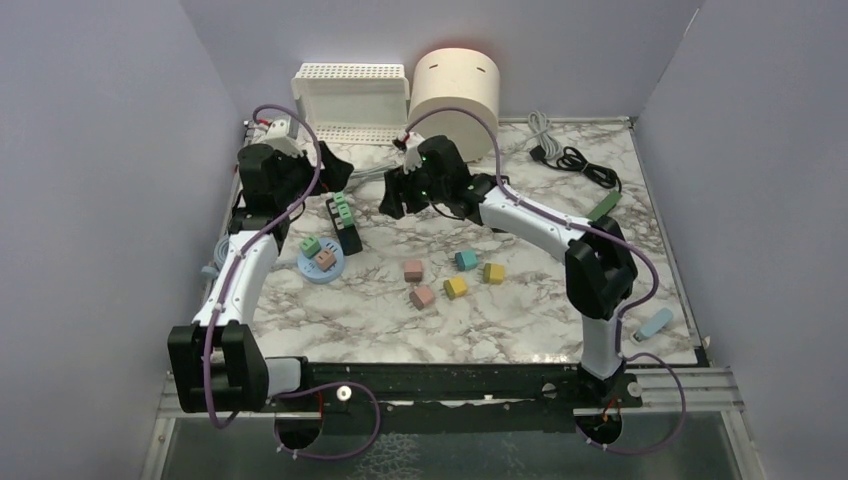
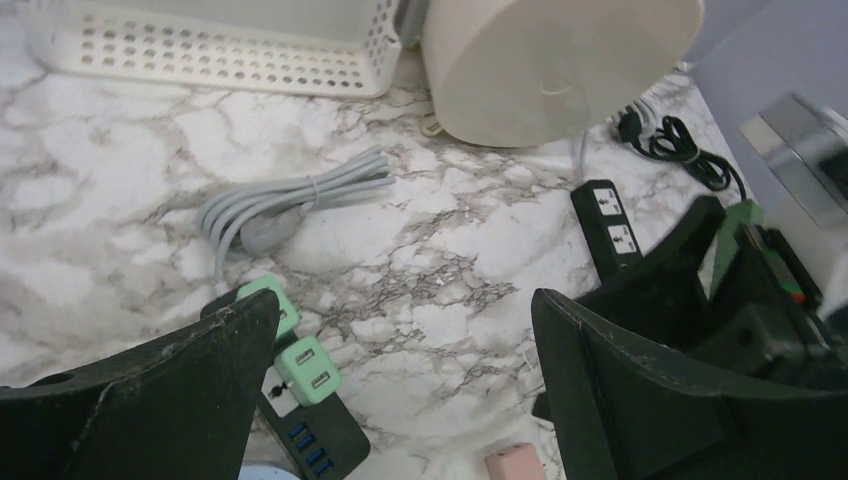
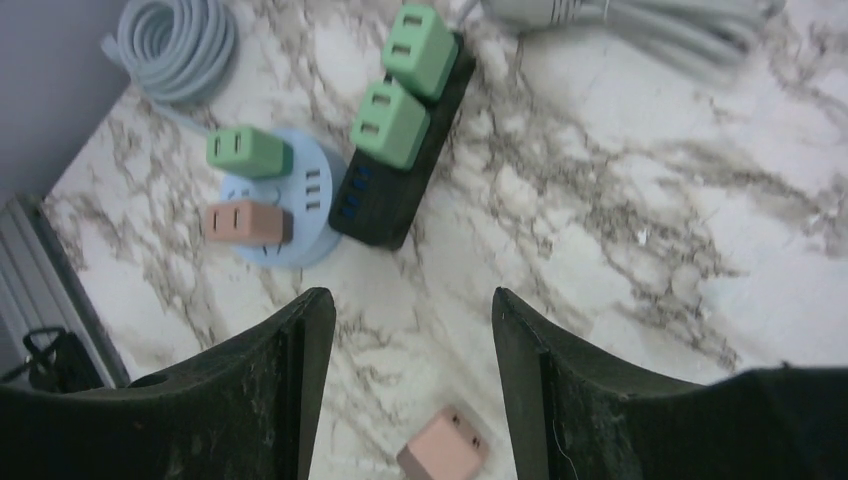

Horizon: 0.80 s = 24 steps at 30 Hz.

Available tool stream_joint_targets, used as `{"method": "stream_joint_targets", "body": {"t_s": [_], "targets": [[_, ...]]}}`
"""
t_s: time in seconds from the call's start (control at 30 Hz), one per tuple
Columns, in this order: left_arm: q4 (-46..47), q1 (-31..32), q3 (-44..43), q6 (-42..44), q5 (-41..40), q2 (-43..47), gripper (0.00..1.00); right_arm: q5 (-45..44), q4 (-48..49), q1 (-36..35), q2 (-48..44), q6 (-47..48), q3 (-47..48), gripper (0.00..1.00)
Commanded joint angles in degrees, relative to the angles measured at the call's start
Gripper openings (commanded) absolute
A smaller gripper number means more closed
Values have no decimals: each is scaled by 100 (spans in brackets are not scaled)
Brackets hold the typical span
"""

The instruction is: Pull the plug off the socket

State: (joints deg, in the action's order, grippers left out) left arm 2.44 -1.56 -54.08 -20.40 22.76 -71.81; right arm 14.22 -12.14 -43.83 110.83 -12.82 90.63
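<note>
- The black strip (image 1: 349, 238) lies flat on the table (image 1: 520, 320), left of centre, with its long axis running near to far and tilted a little
- Two green plugs (image 1: 343, 208) sit side by side in its far end and stand straight up, slotted faces to the ceiling; the near end carries blue ports
- In the right wrist view the strip (image 3: 385, 205) runs diagonally, with the plugs (image 3: 390, 122) at its upper end
- The right gripper (image 3: 410, 380) hangs just right of the strip, apart from it; its fingers (image 3: 290, 400) stand partly apart with nothing between them, and a loose pink plug (image 3: 445, 455) lies on the table beneath
- The left gripper (image 2: 405, 390) hovers over the strip's far end, spread wide and holding nothing; the green plugs show beside its left finger (image 2: 200, 380)
- A round blue socket (image 1: 322, 273) with a green and a pink plug sits just near-left of the strip
</note>
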Motion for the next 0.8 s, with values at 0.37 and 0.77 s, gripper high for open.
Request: {"method": "stream_joint_targets", "body": {"t_s": [0.37, 0.77], "targets": [[-831, -911, -1531, 2242, 3287, -349, 99, -1291, 2103, -786, 1980, -423, 1292, 66], [988, -987, -569, 58, 1104, 134, 99, -2765, 1441, -1143, 2919, -265, 2433, 69]]}}
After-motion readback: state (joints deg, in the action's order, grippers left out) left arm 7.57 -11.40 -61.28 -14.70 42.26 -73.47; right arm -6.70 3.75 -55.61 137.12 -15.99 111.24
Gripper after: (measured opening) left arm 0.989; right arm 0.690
